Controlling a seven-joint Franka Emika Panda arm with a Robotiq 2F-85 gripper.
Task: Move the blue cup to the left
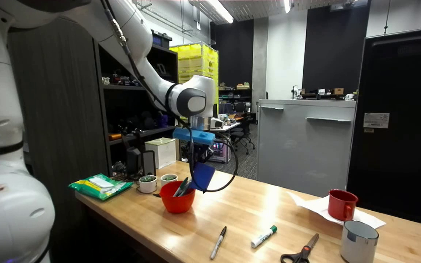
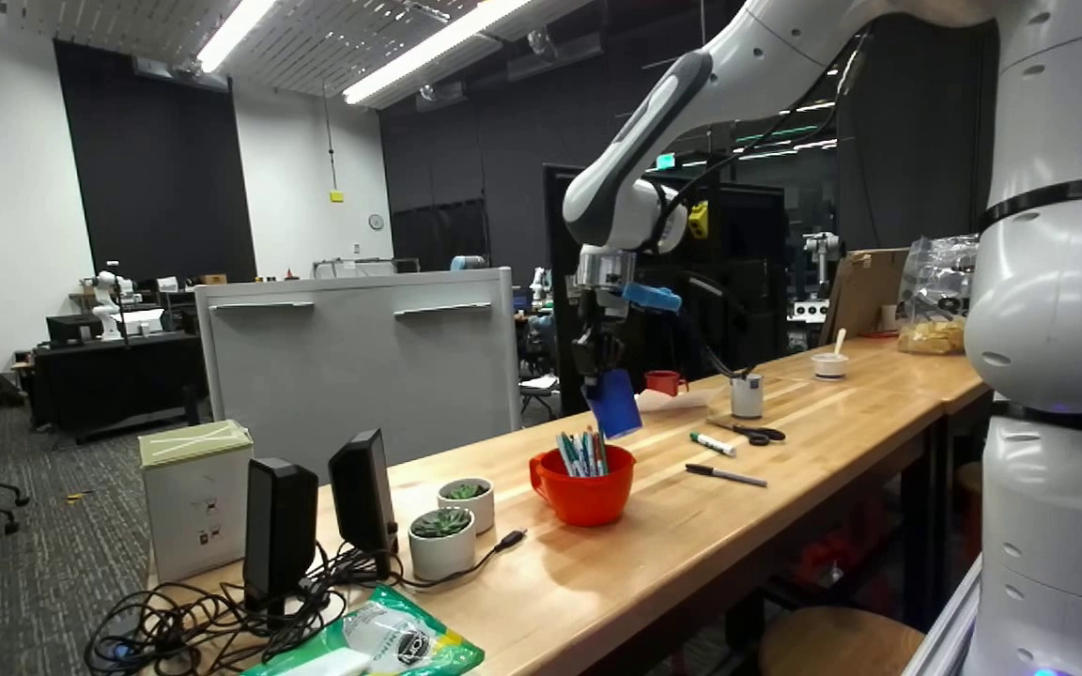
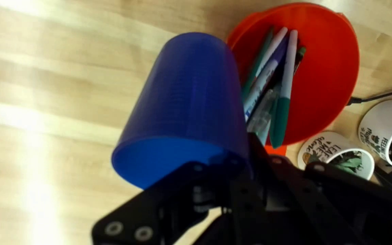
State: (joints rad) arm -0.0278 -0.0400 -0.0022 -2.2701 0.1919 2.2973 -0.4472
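the wooden worktop supported a red bowl containing pens. above the worktop, near the bowl, the gripper pinched the wall of the tilted blue cup.

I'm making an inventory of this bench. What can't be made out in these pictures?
Blue cup: wrist view; its own wall and the jaws hide its inner bottom.
Pens in the red bowl: an exterior view; the bowl's wall hides their lower ends.
Scissors and whitish-grey cup: an exterior view; the bottom edge cuts off parts of both.
Green-capped marker: both exterior views; lettering too small to read.
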